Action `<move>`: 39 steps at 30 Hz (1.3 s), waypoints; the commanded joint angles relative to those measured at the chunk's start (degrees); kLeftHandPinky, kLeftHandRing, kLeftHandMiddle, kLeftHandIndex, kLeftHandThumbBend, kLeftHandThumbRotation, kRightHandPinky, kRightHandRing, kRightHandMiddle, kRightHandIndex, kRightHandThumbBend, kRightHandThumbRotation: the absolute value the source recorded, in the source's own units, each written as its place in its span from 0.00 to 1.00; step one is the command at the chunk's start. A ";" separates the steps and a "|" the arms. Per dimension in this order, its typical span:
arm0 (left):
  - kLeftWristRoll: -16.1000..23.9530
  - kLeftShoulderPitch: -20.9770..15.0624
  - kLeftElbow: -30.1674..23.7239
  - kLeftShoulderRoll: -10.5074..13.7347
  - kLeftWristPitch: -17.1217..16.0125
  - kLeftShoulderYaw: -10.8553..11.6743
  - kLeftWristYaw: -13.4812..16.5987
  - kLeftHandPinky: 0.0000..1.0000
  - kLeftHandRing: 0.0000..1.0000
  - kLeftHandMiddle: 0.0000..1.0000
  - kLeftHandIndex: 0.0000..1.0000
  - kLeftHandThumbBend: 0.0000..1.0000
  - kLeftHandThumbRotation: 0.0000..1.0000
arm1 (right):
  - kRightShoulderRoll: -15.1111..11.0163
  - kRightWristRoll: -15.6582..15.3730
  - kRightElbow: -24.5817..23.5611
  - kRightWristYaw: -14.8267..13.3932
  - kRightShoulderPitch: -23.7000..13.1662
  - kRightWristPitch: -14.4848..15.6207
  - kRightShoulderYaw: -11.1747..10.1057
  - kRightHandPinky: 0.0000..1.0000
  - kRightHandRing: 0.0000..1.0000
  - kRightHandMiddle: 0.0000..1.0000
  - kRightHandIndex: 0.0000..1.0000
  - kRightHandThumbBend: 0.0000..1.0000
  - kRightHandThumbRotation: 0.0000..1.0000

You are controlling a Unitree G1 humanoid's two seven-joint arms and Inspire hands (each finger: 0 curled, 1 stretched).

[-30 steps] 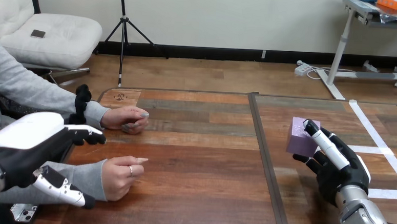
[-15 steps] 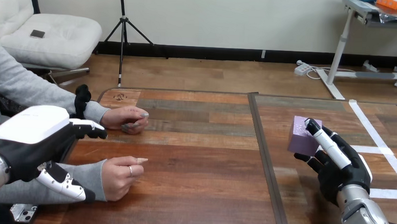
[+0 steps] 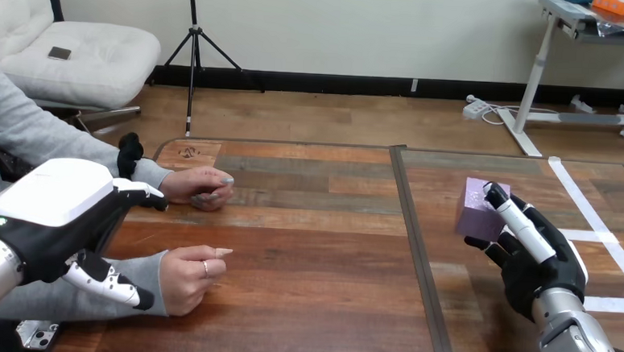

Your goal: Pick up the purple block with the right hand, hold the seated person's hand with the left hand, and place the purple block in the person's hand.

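My right hand holds the purple block (image 3: 475,209) above the right half of the wooden table (image 3: 313,249). My right hand (image 3: 534,260) is against its near right side: the white thumb lies along the block's right edge, and dark fingers reach out just below it. My left hand (image 3: 53,211) hovers open at the left, over the grey sleeve of the person's nearer arm, with its thumb (image 3: 109,284) lying across that sleeve. The person's nearer hand (image 3: 189,270) rests loosely curled on the table, just right of my left hand. I cannot tell whether they touch.
The person's farther hand (image 3: 199,188) rests on the table behind my left fingers. A dark seam (image 3: 418,246) splits the table into two halves. White tape lines (image 3: 604,240) mark the far right of the tabletop.
My left hand has crept to the right, towards the person's nearer wrist. My right hand and the block have barely moved. The person's hands have stayed still.
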 commanded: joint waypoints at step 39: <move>3.58 -13.77 11.92 0.32 2.25 -12.15 2.08 0.74 0.81 0.84 0.83 1.00 0.41 | 0.69 2.55 -8.96 2.19 0.71 0.78 0.13 0.35 0.40 0.45 0.44 0.75 0.00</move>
